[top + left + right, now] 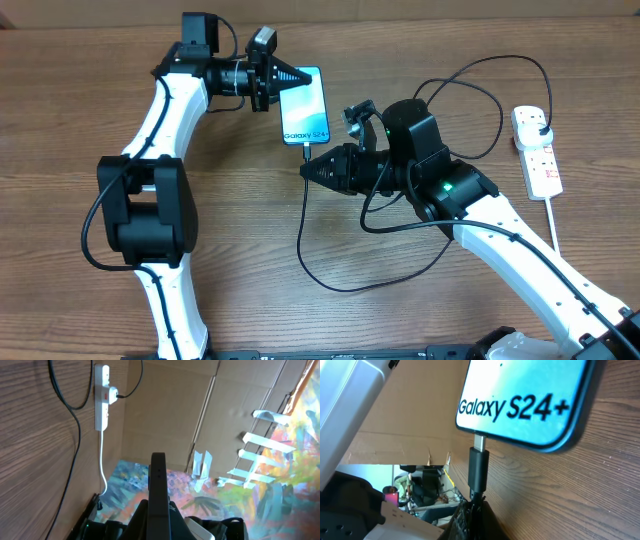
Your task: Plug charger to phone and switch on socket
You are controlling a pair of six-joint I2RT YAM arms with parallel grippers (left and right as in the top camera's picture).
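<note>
Right fingers (315, 171) pinch the charger (479, 472) behind its connector (306, 151), in line with the phone's (305, 105) length at its bottom port; left fingers (292, 76), pressed together, sit at the phone's opposite end.

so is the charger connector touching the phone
Touching. In the right wrist view the metal tip of the charger connector meets the bottom edge of the phone with no gap.
</note>
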